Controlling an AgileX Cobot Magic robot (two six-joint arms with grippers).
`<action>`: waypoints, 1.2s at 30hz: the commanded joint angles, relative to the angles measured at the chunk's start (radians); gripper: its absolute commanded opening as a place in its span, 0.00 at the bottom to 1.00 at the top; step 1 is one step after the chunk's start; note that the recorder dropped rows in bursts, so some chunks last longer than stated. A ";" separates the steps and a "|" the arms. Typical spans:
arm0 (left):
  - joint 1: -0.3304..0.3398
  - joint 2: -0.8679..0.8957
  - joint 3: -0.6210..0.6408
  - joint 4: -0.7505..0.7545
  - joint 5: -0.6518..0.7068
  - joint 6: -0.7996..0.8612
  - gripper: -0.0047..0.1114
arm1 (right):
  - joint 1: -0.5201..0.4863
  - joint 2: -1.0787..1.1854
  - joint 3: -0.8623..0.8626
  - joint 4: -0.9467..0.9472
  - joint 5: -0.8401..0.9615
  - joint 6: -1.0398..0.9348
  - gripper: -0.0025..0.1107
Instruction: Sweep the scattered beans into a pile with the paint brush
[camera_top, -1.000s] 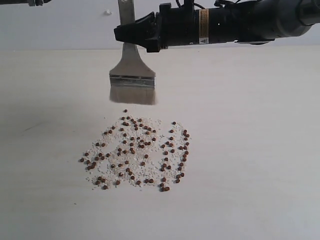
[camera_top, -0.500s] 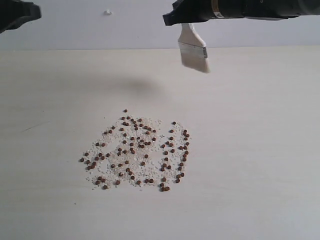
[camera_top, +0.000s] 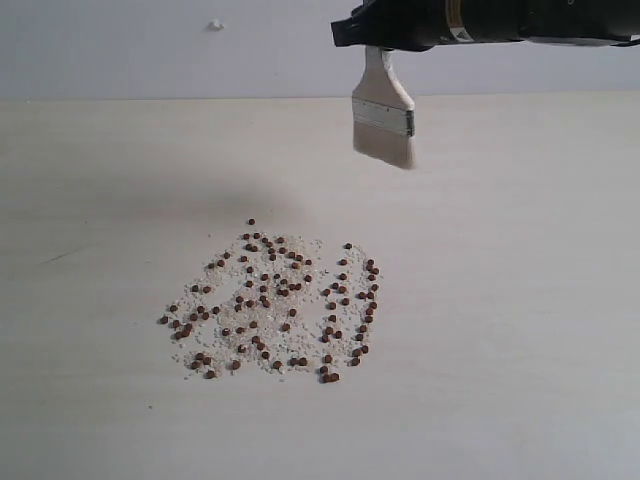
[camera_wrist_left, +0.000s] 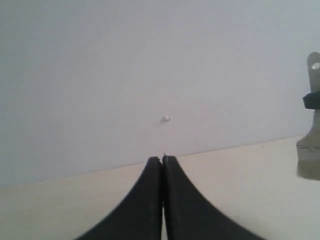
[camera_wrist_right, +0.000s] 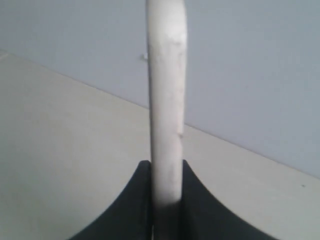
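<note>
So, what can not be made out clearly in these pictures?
- The paint brush: in the exterior view the right claw covers the top of its handle. The right wrist view shows only the handle's edge, with the bristles out of frame. The left wrist view's edge cuts it off.
- The beans: neither wrist view shows them. The whitish grains are too small to count.
- The left claw: outside the exterior view's frame.

1. In the exterior view, the right gripper (camera_top: 372, 40) hides the top of the brush (camera_top: 382, 120) handle, and the picture's top and right edges cut off its arm.
2. The left wrist view's edge cuts off part of the brush.
3. In the right wrist view, the handle looks blurred.
4. The whitish grains are too small to count.
</note>
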 joint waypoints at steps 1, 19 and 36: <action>-0.001 -0.194 0.107 -0.008 0.000 -0.025 0.04 | 0.003 -0.047 0.022 -0.036 -0.107 0.007 0.02; 0.003 -0.397 0.400 -0.008 -0.050 -0.106 0.04 | 0.027 -0.121 0.119 0.104 0.043 -0.269 0.02; 0.003 -0.397 0.400 -0.008 0.019 -0.108 0.04 | 0.220 -0.294 0.173 0.297 0.426 -0.585 0.02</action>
